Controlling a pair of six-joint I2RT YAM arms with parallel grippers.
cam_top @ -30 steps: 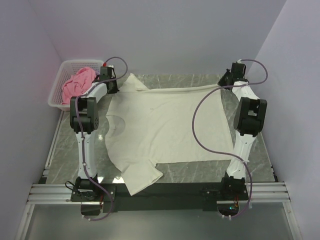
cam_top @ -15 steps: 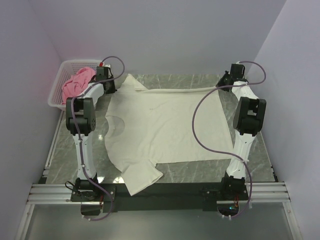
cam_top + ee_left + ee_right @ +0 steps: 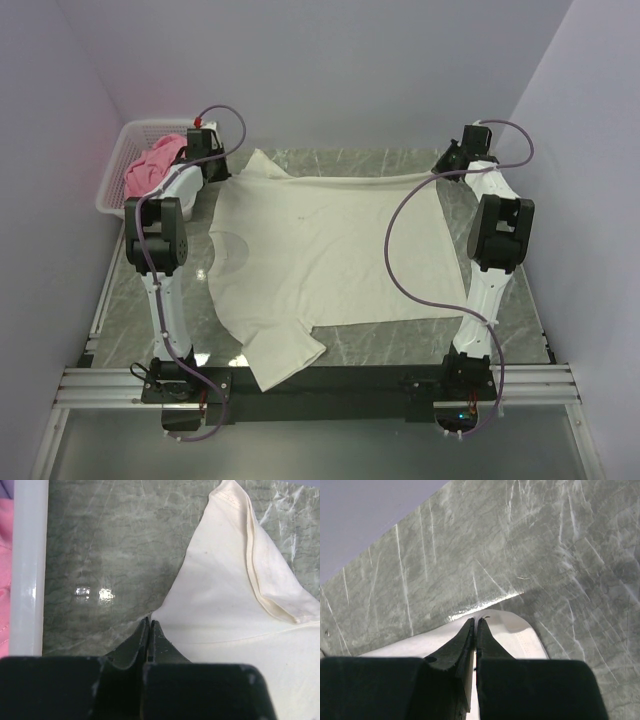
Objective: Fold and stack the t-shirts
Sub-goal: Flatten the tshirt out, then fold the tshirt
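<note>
Nearest to me, one short sleeve point(image 3: 283, 352) of the plain cream-white cotton t-shirt point(image 3: 320, 250) reaches toward the near edge of the grey-green marbled table point(image 3: 520, 300). The body of the shirt lies spread flat across the middle, collar to the left and hem to the right. At the far left, my left tool point(image 3: 150, 622) has its jaws pressed together on the shirt's edge, right in the crook beside the far sleeve point(image 3: 260, 565), which is creased along its seam. At the far right, my right tool point(image 3: 475, 622) is also pinched tight, with the rounded hem corner point(image 3: 520, 635) caught between its fingers. The shirt's far edge runs taut between the two tools. Far left, the crumpled pink t-shirt point(image 3: 150, 170) sits inside the white plastic lattice basket point(image 3: 160, 124)
</note>
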